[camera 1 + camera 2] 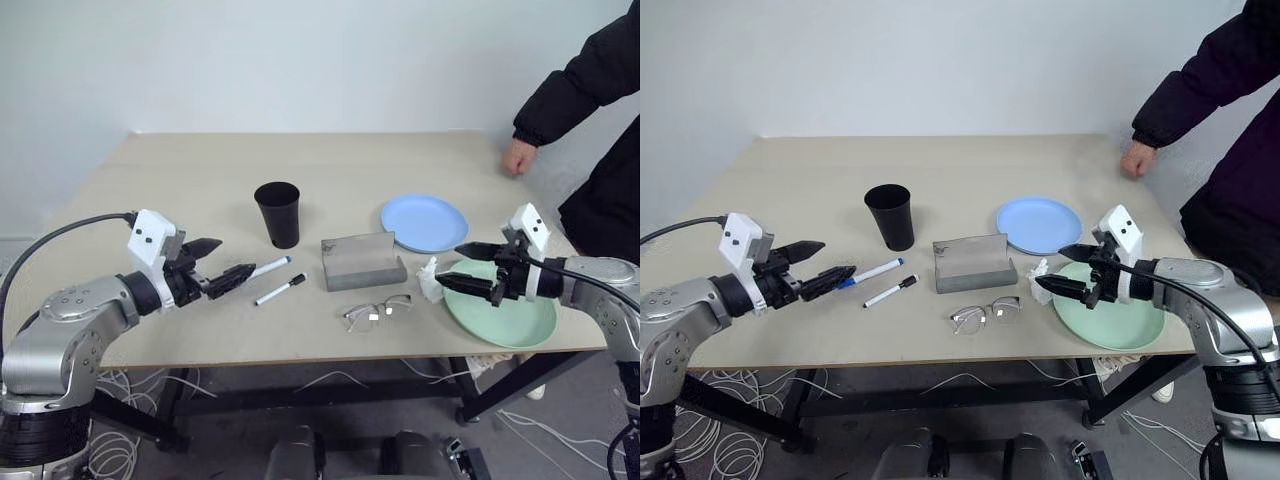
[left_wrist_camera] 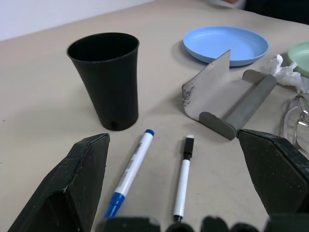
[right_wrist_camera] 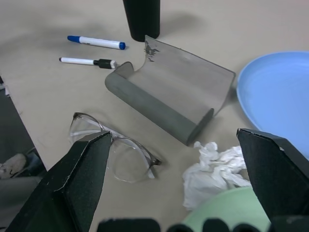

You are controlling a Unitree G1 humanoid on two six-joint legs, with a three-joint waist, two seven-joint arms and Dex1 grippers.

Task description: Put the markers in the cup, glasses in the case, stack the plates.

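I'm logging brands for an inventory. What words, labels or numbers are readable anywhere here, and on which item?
None can be read.
Blue-capped marker: faint print along its white barrel, too small and blurred to read.
Black-capped marker, black cup, grey case, blue plate, green plate: no text visible.

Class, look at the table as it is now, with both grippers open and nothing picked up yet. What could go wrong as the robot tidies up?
1. The tissue lies against the green plate; it could get trapped when the blue plate is stacked.
2. The two markers lie close together, so the left gripper might nudge one while grabbing the other.
3. The glasses are thin and flat on the table, likely to slip from the right gripper.
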